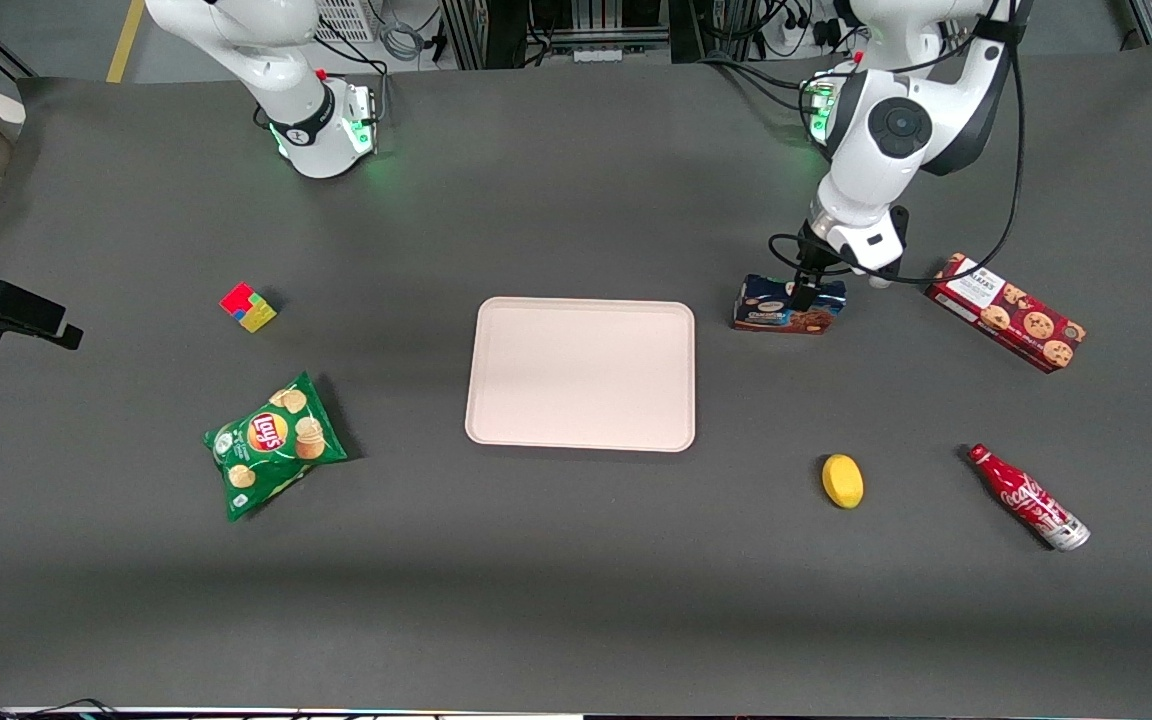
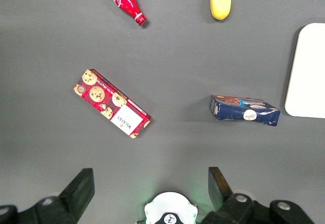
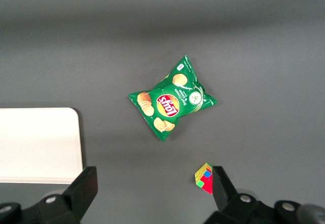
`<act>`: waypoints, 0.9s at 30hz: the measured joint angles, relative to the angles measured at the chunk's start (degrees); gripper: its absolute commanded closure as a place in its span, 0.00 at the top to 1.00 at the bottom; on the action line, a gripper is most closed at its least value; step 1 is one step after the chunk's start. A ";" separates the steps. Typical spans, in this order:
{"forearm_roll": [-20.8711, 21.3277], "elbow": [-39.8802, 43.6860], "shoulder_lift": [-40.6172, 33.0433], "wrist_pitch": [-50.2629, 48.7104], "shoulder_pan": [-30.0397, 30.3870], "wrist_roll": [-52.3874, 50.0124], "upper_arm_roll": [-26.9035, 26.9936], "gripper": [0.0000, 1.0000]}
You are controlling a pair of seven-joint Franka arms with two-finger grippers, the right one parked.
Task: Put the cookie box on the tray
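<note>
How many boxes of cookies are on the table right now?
2. The small navy-blue cookie box lies beside the pale pink tray, with the open gripper above it. The longer red cookie box lies toward the working arm's end.

Left gripper (image 1: 804, 292) hangs over the navy cookie box (image 1: 788, 305), which lies on the table just beside the pink tray (image 1: 581, 373), toward working arm's end. Red cookie box (image 1: 1004, 312) further that way. Lemon (image 1: 842, 481) and Coke bottle (image 1: 1028, 497) nearer camera. Lay's bag (image 1: 273, 444), cube (image 1: 247, 306) toward parked arm's end.
</note>
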 measured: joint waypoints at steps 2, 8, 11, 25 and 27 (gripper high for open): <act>0.00 -0.04 1.04 1.42 0.00 -0.02 0.02 0.71; 0.01 -0.06 3.11 3.37 0.04 -0.04 0.11 0.14; 0.06 -0.05 3.43 3.65 0.04 -0.04 0.11 0.11; 5.33 1.81 3.38 3.30 0.24 -0.03 0.93 0.08; 7.21 3.66 3.32 1.52 0.25 -0.03 1.87 0.08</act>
